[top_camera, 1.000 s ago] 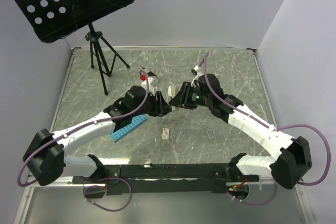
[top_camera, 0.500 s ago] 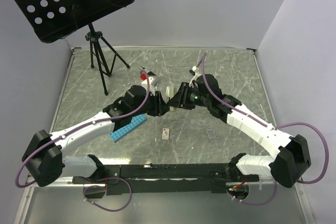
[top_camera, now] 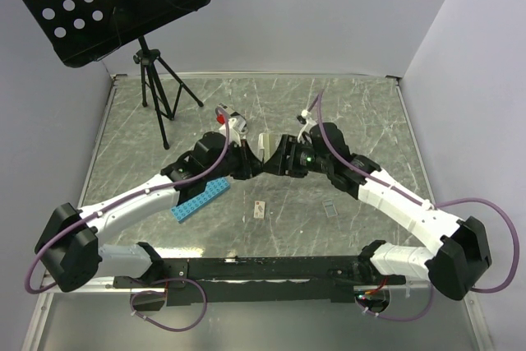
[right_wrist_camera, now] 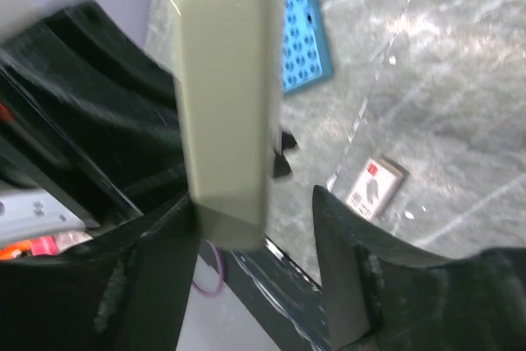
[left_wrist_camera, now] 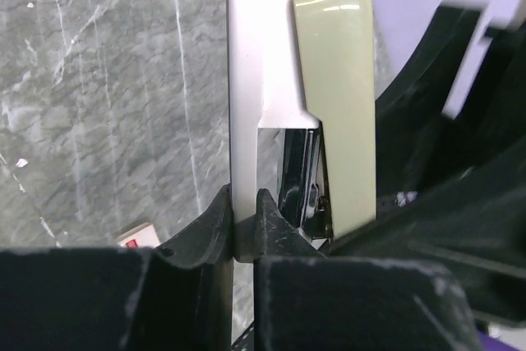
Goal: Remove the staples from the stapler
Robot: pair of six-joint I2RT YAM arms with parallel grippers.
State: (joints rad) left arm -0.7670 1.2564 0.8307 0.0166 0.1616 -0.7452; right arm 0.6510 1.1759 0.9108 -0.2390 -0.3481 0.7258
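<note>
Pale stapler (left_wrist_camera: 329, 96) clamped in jaws, marble table (left_wrist_camera: 107, 80)

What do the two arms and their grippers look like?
Both have white links and bulky black joints, with a purple cable looping along each. The right arm shows a green light near its wrist. The left gripper and right gripper have matte black, blocky fingers.

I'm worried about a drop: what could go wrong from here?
The left pincer pinches only the thin white base edge of the stapler, so a pull could twist it free. The right pincer shows a gap beside the cream top, so its grip may slip.
</note>
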